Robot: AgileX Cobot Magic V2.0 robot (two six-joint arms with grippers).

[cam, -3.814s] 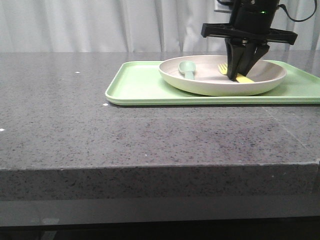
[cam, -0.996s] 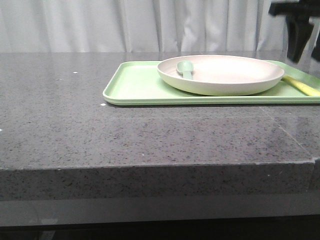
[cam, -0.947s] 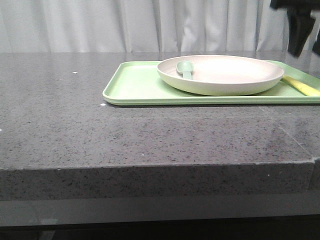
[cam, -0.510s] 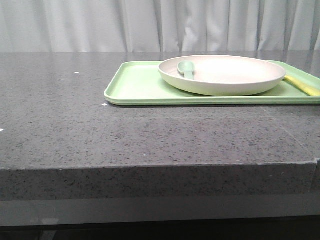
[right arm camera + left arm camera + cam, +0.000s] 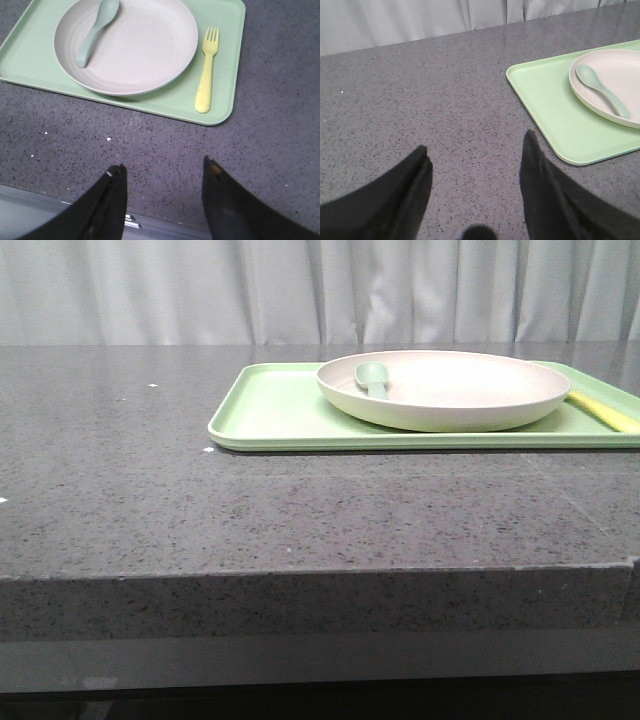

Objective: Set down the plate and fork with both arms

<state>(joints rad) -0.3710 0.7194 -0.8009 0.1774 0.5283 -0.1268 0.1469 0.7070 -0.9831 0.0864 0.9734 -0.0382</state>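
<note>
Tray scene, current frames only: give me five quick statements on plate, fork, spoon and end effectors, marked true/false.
1. The fork lies on the tray, beside the plate. True.
2. The spoon lies on the tray outside the plate. False: it rests inside the plate.
3. The right end effector is shut on the fork. False: it is open over bare table, apart from the tray.
4. The left end effector is open and holds nothing. True.
5. The plate sits directly on the table. False: it sits on the tray.
</note>
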